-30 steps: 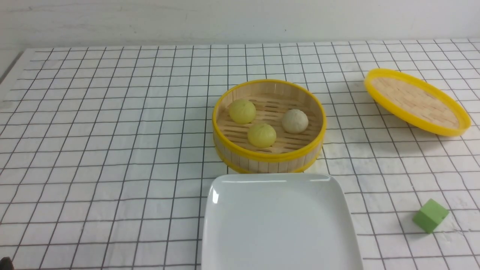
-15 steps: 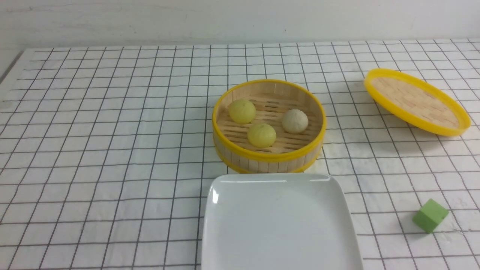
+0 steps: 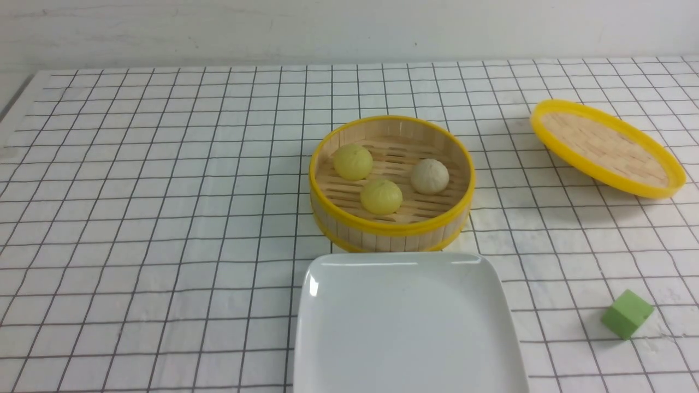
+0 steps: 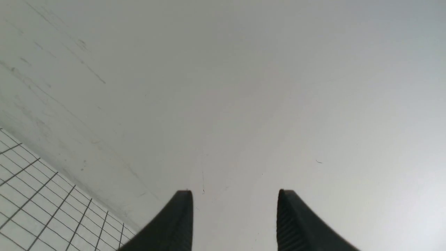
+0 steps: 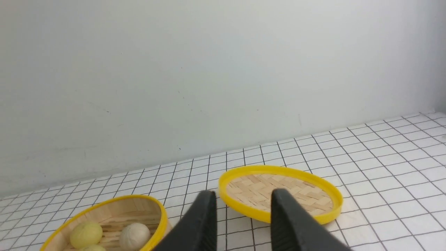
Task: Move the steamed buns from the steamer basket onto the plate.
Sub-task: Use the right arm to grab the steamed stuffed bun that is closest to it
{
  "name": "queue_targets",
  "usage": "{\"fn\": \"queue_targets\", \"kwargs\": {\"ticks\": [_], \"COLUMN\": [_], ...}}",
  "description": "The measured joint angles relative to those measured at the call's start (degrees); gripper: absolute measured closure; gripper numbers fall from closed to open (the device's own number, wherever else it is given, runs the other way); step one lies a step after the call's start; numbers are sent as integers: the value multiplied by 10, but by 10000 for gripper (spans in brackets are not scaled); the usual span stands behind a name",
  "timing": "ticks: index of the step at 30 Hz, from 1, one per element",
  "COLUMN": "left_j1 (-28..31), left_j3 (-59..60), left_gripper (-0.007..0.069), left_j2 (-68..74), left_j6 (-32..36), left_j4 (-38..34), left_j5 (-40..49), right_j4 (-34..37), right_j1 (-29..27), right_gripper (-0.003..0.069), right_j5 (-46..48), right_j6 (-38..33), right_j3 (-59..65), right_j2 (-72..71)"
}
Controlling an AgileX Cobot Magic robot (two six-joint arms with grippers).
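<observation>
**Buns in basket, checked cloth**

A white, black-gridded tablecloth (image 3: 164,218) runs back to a plain pale wall (image 3: 327,27). The three steamed buns (image 3: 381,196) sit in the steamer basket (image 3: 390,229), just behind the white plate (image 3: 407,327). The left gripper (image 4: 234,191) and right gripper (image 5: 244,191) both stand spread, with nothing between their fingers.

Lab-style test setup: bare white wall (image 3: 218,27), tabletop (image 3: 12,131) under white cloth (image 3: 136,218) printed with black grid.
</observation>
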Motion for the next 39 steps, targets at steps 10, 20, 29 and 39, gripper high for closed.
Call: {"fn": "queue_targets", "kwargs": {"ticks": [10,20,29,39], "left_j1": [0,0,0,0], "left_j3": [0,0,-35,-225], "left_gripper": [272,282,286,286], "left_j2": [0,0,55,219], "left_j6": [-11,-32,-306,-507], "left_j4": [8,100,520,828], "left_j5": [-13,-23,-20,-63], "right_j4": [31,104,316,531], "right_j1": [0,0,0,0], "right_gripper": [419,419,419,419], "right_j5": [-4,29,97,79], "right_j6": [-29,-118,-362,-633], "right_j3": [0,-7,-77,-142], "right_j2": [0,0,145,374]}}
